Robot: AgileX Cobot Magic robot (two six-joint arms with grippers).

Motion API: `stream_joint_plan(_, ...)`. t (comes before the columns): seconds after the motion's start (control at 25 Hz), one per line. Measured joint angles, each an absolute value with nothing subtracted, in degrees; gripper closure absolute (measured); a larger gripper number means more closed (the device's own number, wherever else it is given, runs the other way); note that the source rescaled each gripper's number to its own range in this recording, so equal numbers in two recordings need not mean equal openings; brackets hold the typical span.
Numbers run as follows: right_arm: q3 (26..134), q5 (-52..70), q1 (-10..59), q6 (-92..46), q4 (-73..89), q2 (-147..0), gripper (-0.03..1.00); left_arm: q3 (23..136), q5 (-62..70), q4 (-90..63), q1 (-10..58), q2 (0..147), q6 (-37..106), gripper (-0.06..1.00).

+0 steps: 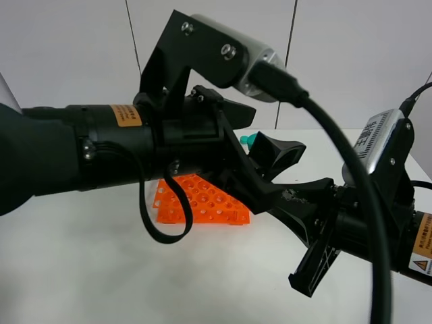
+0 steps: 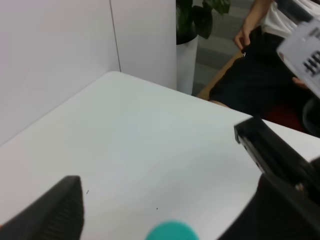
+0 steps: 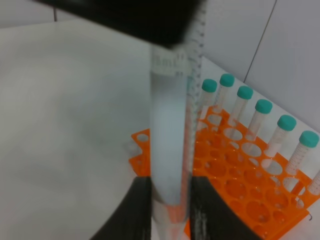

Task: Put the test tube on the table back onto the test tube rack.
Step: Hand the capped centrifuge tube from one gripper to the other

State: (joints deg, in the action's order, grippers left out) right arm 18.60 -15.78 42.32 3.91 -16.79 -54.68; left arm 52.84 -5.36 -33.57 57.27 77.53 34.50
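Jaws of the right gripper (image 3: 170,202) pinch the test tube (image 3: 170,125) low down; left gripper (image 2: 160,160) jaws spread around its cap (image 2: 172,231). Gripped so low, it may tilt, missing the test tube rack (image 3: 240,200) beyond.

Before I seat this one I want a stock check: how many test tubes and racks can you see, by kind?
Orange test tube rack: 1
Teal-capped test tubes standing in it: 6
Same kind of test tube, held in the right claw: 1
Total: 8
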Motion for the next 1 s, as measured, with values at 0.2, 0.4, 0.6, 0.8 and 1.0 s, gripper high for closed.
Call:
stream_joint_plan(0.2, 18.60, -16.98, 42.32, 3.91, -16.79, -54.68, 0.97, 53.92, -5.17, -33.57, 57.27, 79.40, 34.38, 0.50)
stream_joint_plan(0.4, 18.60, -17.38, 42.32, 3.91, -16.79, -54.68, 0.97, 53.92, -4.69, -33.57, 57.27, 79.52, 34.38, 0.71)
stream_joint_plan(0.6, 18.60, -17.38, 42.32, 3.87, -16.79, -54.68, 0.97, 53.92, -4.52, -33.57, 57.21, 79.52, 34.38, 0.87)
stream_joint_plan(0.8, 18.60, -17.60, 42.32, 4.31, -17.12, -54.74, 0.97, 53.92, -4.41, -33.67, 57.29, 79.52, 33.84, 0.94)
stream_joint_plan(1.0, 18.60, -18.93, 42.32, 5.68, -17.18, -54.74, 0.97, 54.15, -5.37, -33.80, 57.29, 79.52, 33.84, 0.94)
